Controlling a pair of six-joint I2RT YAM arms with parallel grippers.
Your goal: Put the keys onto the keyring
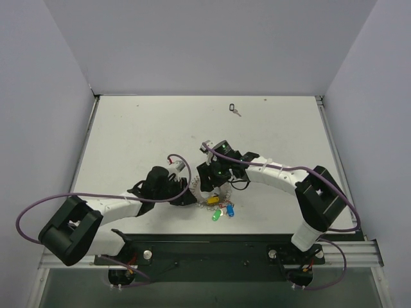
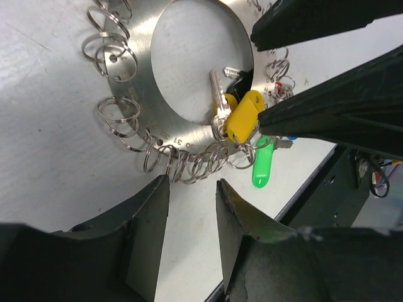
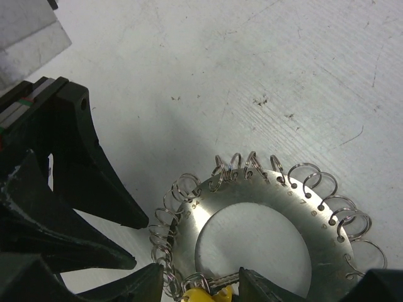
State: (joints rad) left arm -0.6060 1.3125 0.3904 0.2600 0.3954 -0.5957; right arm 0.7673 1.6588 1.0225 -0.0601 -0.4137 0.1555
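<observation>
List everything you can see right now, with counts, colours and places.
table: one, white, walled on three sides
ring: one, silver, loop-edged, flat on table, front centre, between the tools
yellow key: one, at ring's rim
green key: one, beside the yellow
blue key: one, by the green
black keys: two, one alone near far edge, one at the ring by the yellow key
cables: several, purple, looping along both arms
left tool: one, black, jaws apart, just short of the ring
right tool: one, black, straddling ring's rim at yellow key; grip unclear
</observation>
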